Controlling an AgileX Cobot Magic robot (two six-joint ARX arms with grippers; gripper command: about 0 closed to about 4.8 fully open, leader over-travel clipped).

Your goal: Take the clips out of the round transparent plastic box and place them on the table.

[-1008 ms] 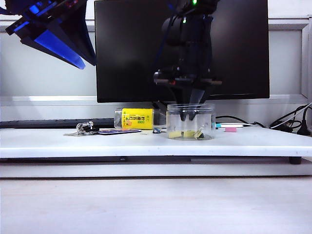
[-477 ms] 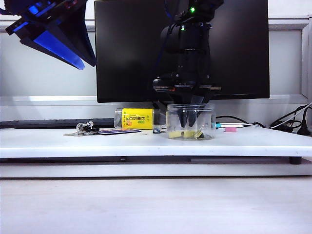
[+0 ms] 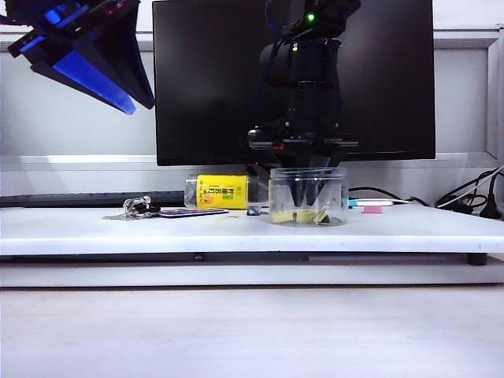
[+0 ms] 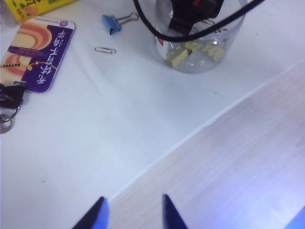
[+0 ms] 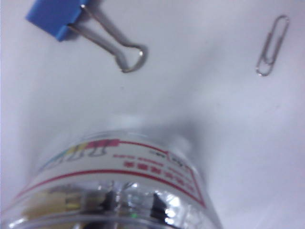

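On the worktop [image 3: 236,232] we count one jar [image 3: 308,197] holding several yellow clips [image 4: 190,50], exact number unclear; one blue clip [image 5: 55,16]; one paperclip [image 5: 271,45]; one bottle [image 3: 220,191]. Right gripper [image 3: 305,193] reaches into the jar, fingers' state unclear. Left gripper [image 4: 133,212] hangs high at left, fingers spread, empty.

The right tool [image 3: 303,189] occupies the mouth of the squat, round transparent plastic box [image 3: 308,197], and the box wall encloses its fingers on all sides. Just beside the box on the long white table [image 3: 236,228] lie a blue binder clip [image 5: 55,16] and a silver wire paper clip [image 5: 272,45]. The lying yellow-labelled clear bottle [image 3: 220,191] and the black monitor [image 3: 213,79] block the rear. The left tool [image 4: 133,210], jaws apart, hangs high, well apart, over the table's bare front strip.
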